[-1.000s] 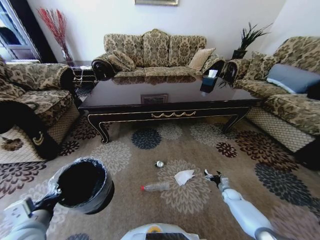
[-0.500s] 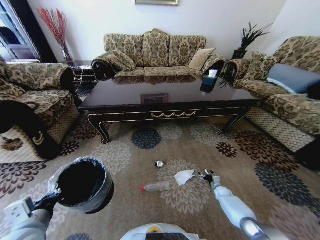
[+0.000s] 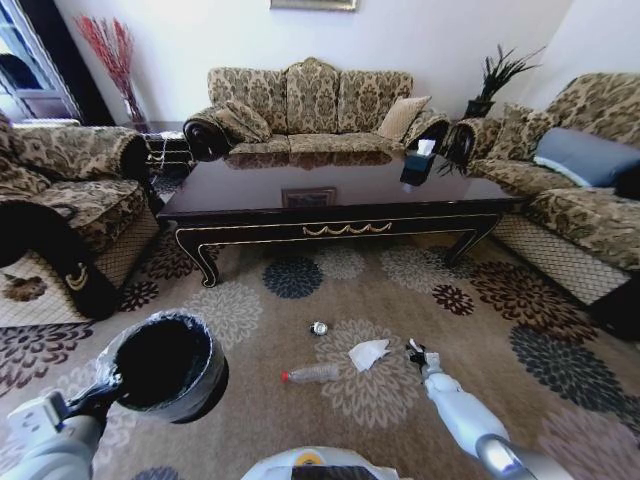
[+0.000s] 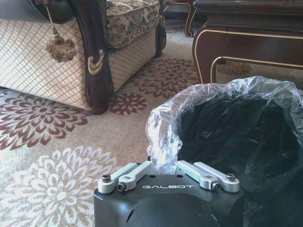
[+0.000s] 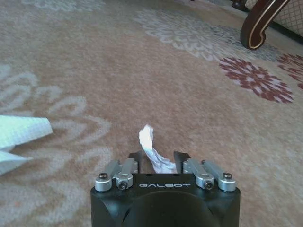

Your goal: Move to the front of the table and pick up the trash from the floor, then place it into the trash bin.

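Note:
My left gripper is shut on the rim of the black trash bin and holds it up at the lower left. Its fingers clamp the bag-lined rim of the trash bin. On the floor lie a clear bottle, a crumpled white paper and a small silvery piece. My right gripper hangs low just right of the paper. In the right wrist view the right gripper is closing on a small white paper scrap, with the larger paper off to one side. The table stands beyond.
Sofas surround the carpet: one behind the table, an armchair on the left, another sofa on the right. A dark tissue box sits on the table. Open carpet stretches between the table and me.
My right arm has swung a little to the left, bringing its gripper closer to the crumpled paper. The left arm and the bin have stayed put.

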### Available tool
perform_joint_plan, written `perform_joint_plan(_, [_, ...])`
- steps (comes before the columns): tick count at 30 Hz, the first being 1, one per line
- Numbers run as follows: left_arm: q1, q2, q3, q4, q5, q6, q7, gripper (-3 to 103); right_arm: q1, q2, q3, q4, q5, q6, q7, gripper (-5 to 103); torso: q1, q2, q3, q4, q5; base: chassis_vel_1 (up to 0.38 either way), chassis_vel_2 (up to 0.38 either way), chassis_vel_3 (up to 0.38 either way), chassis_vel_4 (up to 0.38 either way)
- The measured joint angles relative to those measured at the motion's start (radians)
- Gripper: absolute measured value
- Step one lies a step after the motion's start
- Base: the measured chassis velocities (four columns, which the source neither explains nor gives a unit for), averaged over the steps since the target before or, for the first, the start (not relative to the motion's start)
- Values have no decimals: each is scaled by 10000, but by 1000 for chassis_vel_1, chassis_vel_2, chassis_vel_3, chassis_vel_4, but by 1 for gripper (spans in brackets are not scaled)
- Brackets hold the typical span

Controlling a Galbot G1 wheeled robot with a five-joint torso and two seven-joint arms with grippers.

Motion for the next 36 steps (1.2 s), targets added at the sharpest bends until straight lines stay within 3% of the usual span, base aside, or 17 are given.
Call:
perform_joint_plan(3, [-7, 1, 4, 0, 5, -4, -5, 3, -93, -55, 27, 79, 1, -2, -17, 30, 0, 0, 0, 0, -1, 0, 0, 0, 0])
perform_joint_plan(8, [-11, -4, 34, 0, 27, -19, -16, 3, -362, -157, 133, 319, 110, 211, -491, 9, 0, 0, 0, 0, 0, 0, 0, 0, 0])
perform_joint_plan(12, [-17, -7, 65, 2, 34, -27, -24, 3, -546, -220, 167, 557, 198, 396, -718, 1, 0, 0, 0, -1, -1, 0, 0, 0, 0])
perform_joint_plan(20, [-58, 36, 115, 1, 33, -57, -38, 3, -908, -508, 224, 1314, 463, 611, -808, 0, 0, 0, 0, 0, 0, 0, 0, 0, 0])
perform_joint_plan(24, [-110, 69, 265, 2, 36, -67, -40, 3, -1195, -884, 233, 2317, 719, 1055, -918, 0, 0, 0, 0, -3, 1, 0, 0, 0, 0])
perform_joint_plan(27, [-148, 71, 510, 2, 38, -70, -38, 3, -1432, -1356, 228, 3787, 794, 1851, -1315, 0, 0, 0, 0, 2, -1, 0, 0, 0, 0])
perform_joint_plan(36, [-414, 186, 918, 2, -23, -70, -18, 3, -1629, -1988, -433, 8005, 2220, 1937, -318, 0, 0, 0, 0, 2, -4, 0, 0, 0, 0])
